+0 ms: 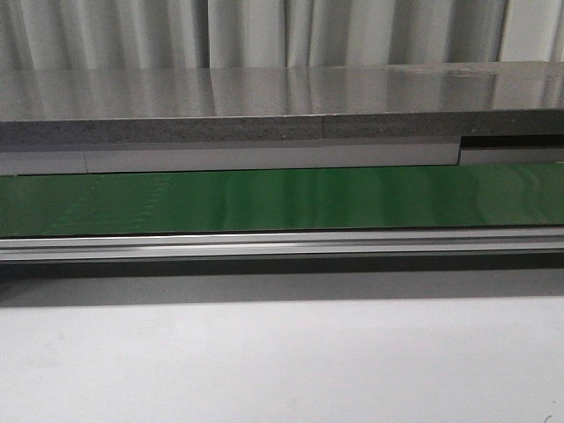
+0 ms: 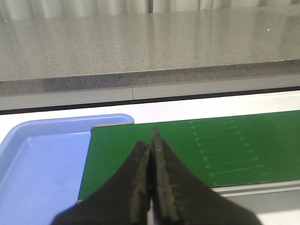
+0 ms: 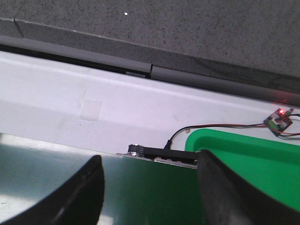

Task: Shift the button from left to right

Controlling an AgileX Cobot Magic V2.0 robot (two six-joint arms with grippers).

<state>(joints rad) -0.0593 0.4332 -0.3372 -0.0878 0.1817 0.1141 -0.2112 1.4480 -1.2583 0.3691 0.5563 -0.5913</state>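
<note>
The button is out of view in every frame. In the left wrist view my left gripper (image 2: 151, 138) is shut with nothing between its black fingers, hovering over the near end of the green belt (image 2: 187, 150) beside an empty blue tray (image 2: 42, 159). In the right wrist view my right gripper (image 3: 149, 164) is open and empty, its two black fingers spread wide above the belt's other end (image 3: 140, 192), close to a green tray (image 3: 253, 159). Neither gripper shows in the front view, where the green belt (image 1: 282, 198) runs bare across the frame.
A grey stone counter (image 1: 264, 101) runs behind the belt. An aluminium rail (image 1: 282, 245) fronts it, with white table (image 1: 282, 361) nearer. Near the belt's right end sit a black sensor bracket (image 3: 164, 153), wires and a small circuit board (image 3: 279, 118).
</note>
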